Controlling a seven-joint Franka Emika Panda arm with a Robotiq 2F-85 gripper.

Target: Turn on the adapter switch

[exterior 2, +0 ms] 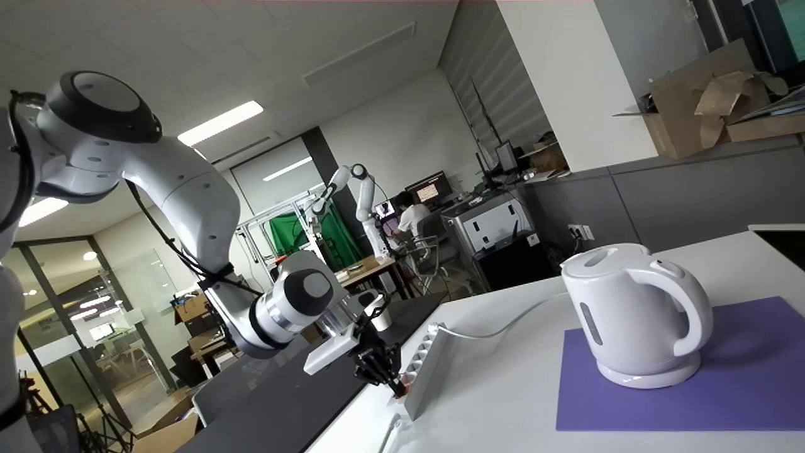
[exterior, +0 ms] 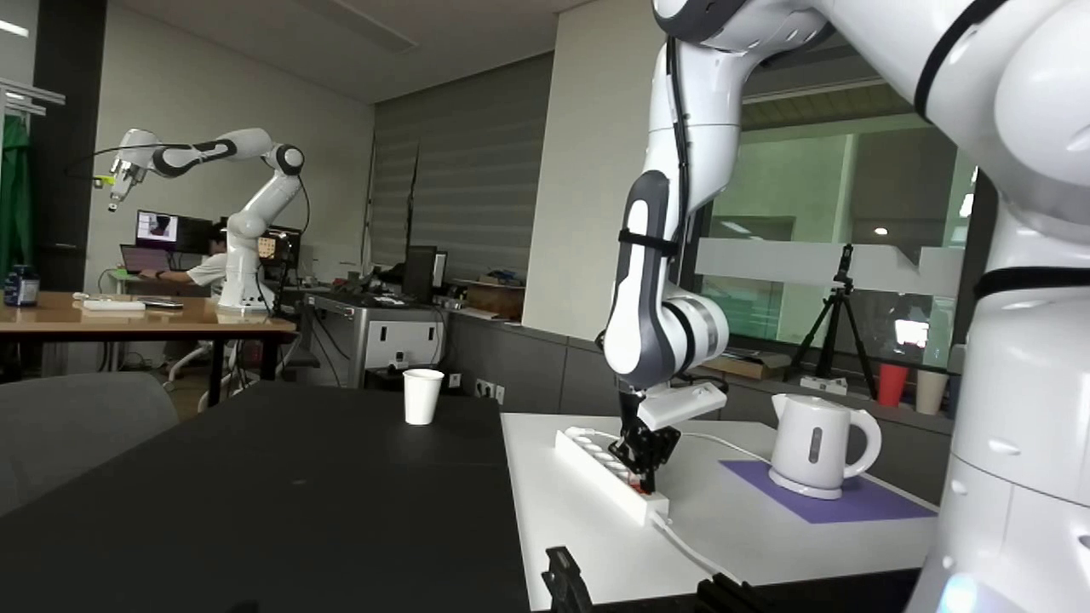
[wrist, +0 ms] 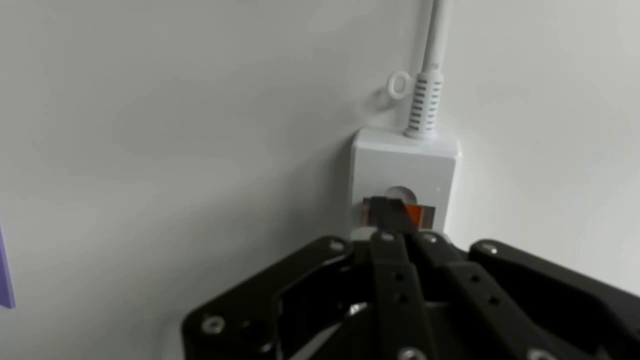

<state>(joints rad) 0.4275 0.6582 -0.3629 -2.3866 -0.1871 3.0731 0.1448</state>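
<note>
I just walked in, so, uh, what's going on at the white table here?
A robot arm has its closed gripper down at the orange-red switch on one end of a white power strip on the white table. The gripper's tip covers part of the switch in the wrist view, probably to turn it on; whether it's on I can't tell. The white kettle stands apart on a purple mat.

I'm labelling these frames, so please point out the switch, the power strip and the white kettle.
Switch (wrist: pixel 414 215): wrist view, on its uncovered orange part.
Power strip (exterior: pixel 600 478): in an exterior view, on its long side wall.
White kettle (exterior 2: pixel 619 321): in an exterior view, on the middle of its body.
</note>
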